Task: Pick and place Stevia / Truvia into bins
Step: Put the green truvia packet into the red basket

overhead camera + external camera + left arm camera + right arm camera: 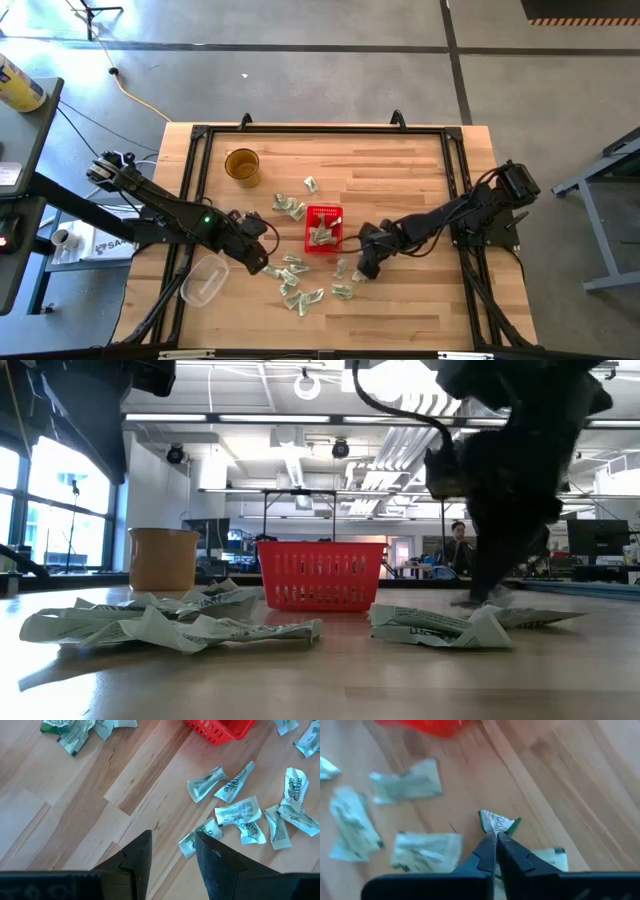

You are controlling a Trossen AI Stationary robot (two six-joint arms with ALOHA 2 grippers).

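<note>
The red basket (323, 229) at frame centre held a few sachets (321, 235). The right gripper (496, 837) pinched one sachet (497, 822) between closed fingers; the left gripper (172, 851) stood part-open, empty.

Basket top: red basket (323, 229) left open from above.
Flanks: hemmed by sachets (292, 208) and right gripper (361, 271).

You cannot read the print on any sachet (300, 265) from overhead; each is too small. At table height the right arm (520, 470) hides whatever lies behind it beside the red basket (321, 574). In the left wrist picture the basket (220, 729) is cut off by the edge; in the right wrist picture it (422, 727) is a blurred patch.
</note>
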